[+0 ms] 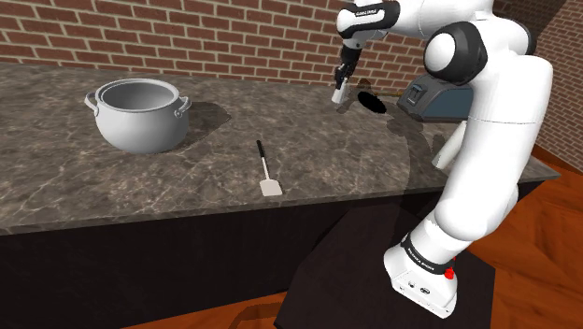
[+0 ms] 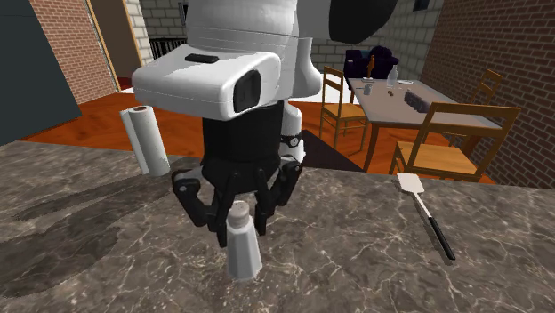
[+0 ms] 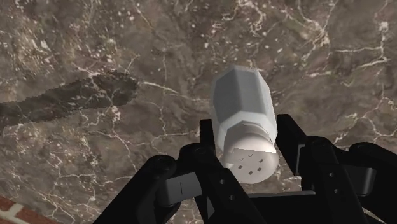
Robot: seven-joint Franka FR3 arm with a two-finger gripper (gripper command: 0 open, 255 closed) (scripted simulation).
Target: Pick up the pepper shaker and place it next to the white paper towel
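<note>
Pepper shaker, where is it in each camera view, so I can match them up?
Shoulder view: pepper shaker upper middle, in the gripper at the far side of the counter.
Second exterior view: pepper shaker lower middle, paper towel roll behind to its left.
Wrist view: pepper shaker in the middle, clasped near its holed cap.
Shared landmark: the black gripper shut on it.

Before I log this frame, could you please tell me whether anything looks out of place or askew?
Nothing is spilled or damaged. The only slight oddity: the pepper shaker, clasped at its cap by the claw, seems to hang a little tilted above the counter. The pot stands upright.
</note>
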